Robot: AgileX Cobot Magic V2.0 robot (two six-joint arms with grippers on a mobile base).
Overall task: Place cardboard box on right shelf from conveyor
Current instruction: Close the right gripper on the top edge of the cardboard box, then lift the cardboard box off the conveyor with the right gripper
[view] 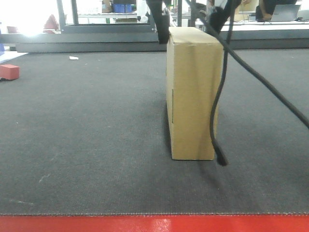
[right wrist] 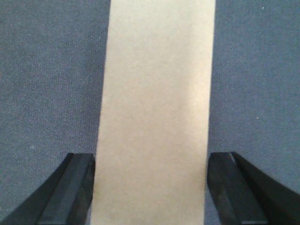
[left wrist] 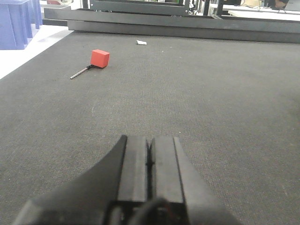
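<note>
Right gripper (right wrist: 151, 157) astride cardboard box (right wrist: 154, 70) (snug)

The plain tan cardboard box (view: 193, 92) stands upright on its narrow side on the dark grey conveyor (view: 87, 145), well behind the belt's red front edge.

Black left gripper (left wrist: 149, 140), right gripper (right wrist: 151, 157) — dark cable (view: 212, 123).

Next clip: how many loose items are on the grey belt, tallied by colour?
Tan: 1, the cardboard box
Red: 1, the small block
White: 1, a small scrap
Grey: 1, a thin rod at the block
Total: 4
</note>
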